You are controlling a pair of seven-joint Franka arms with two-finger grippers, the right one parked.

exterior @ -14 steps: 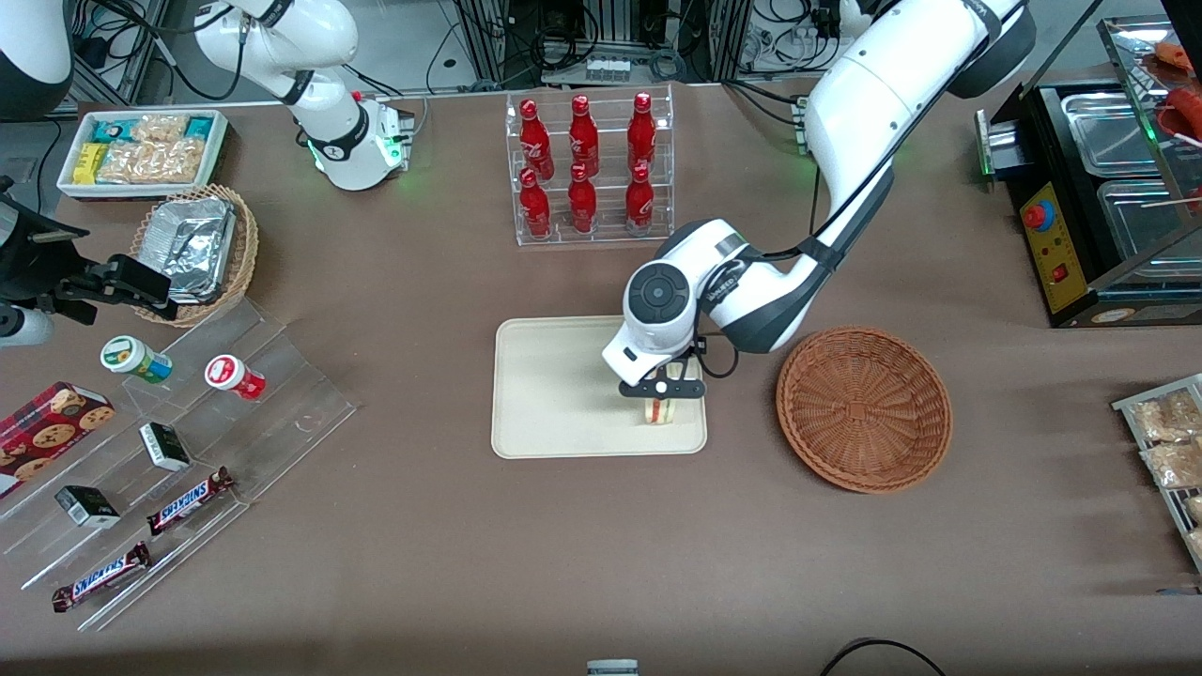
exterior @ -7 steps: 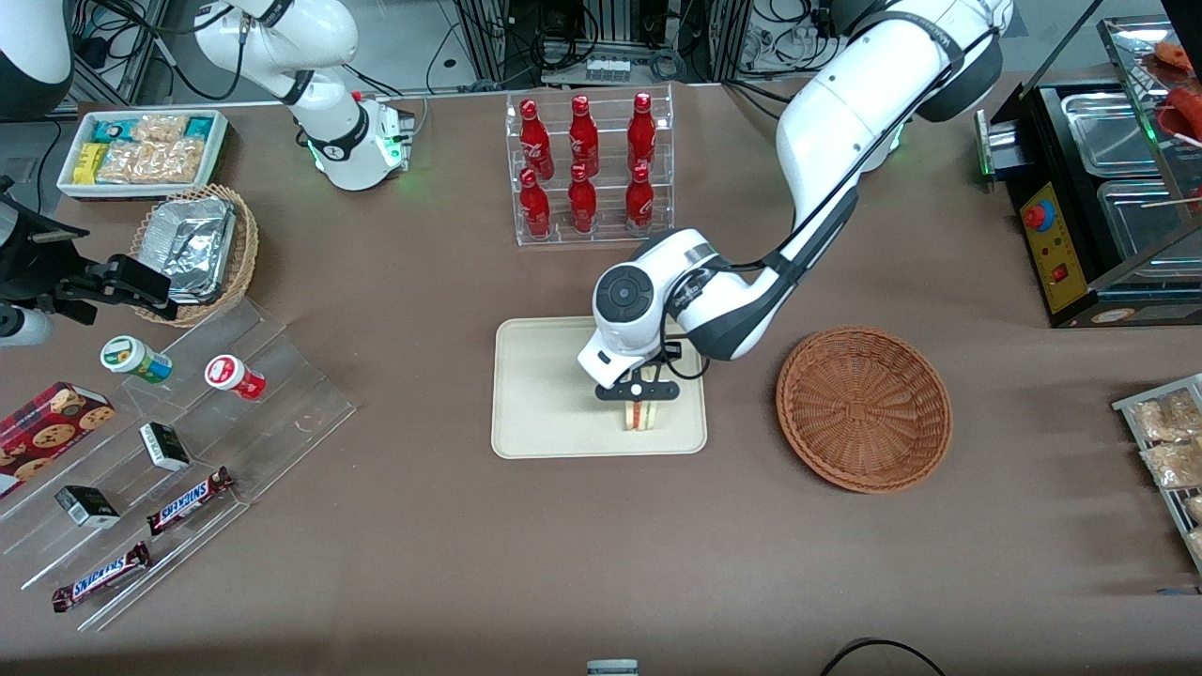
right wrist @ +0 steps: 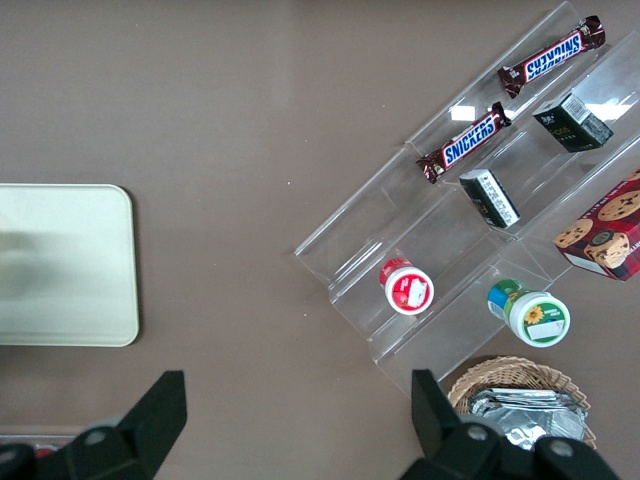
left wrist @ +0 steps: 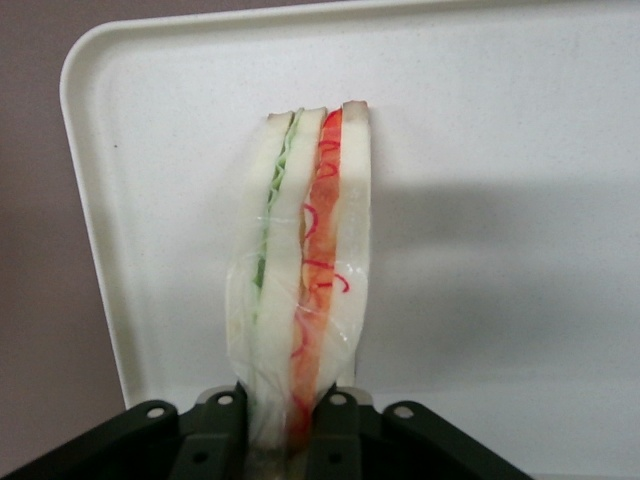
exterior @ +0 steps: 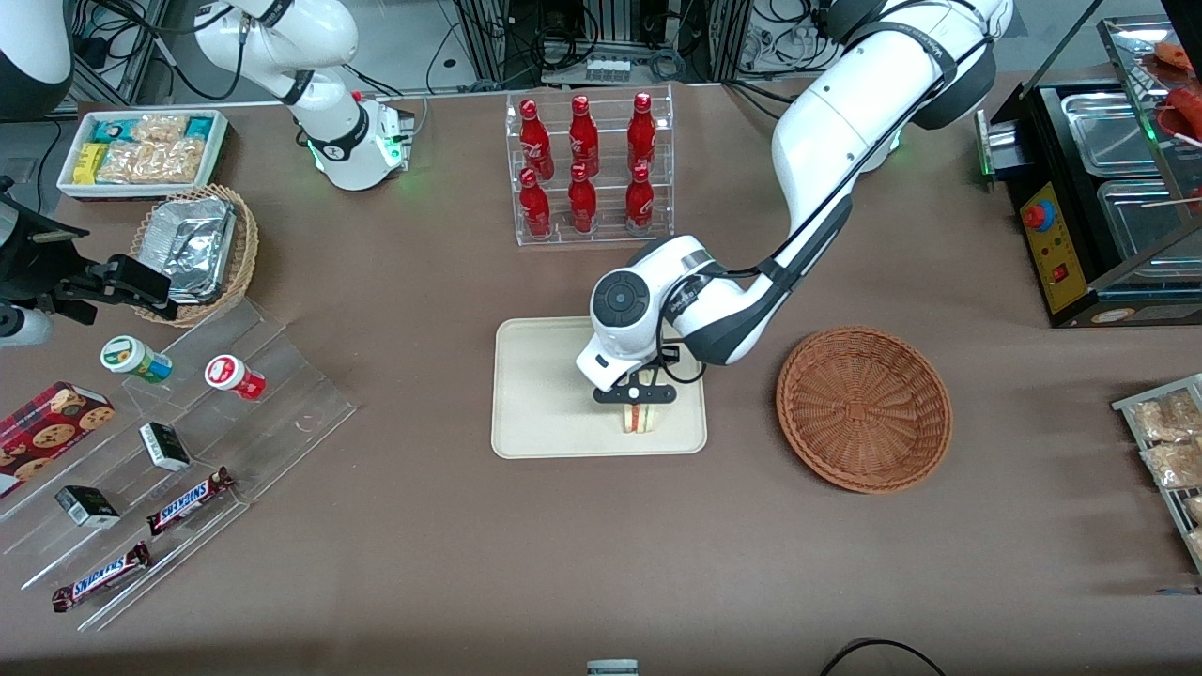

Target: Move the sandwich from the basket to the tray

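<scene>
**Sandwich over tray, release pending**

Nearest the front camera, the bench [exterior: 563, 563] in front of the tray carries nothing relevant to this step. The tray [exterior: 545, 413] lies flat next, and the sandwich [exterior: 640, 419] is over its area toward the working arm's end, close to the rim nearest the camera. The wrist view shows the sandwich [left wrist: 300, 290] pinched between the jaws at one end, its cut edge with red and green layers on display, the tray [left wrist: 500, 150] beneath it. Whether its lower end touches the tray cannot be told.

The gripper [exterior: 636, 396] sits just above the sandwich. The basket [exterior: 864, 408], beside the tray toward the working arm's end, is empty.

Judgement: the step in hand is set-down. Lower until the wedge rests on the tray, spread the jaws, and lift straight up. The wrapping film may cling; a slow retreat is advised. A narrow wedge on edge could topple.
</scene>
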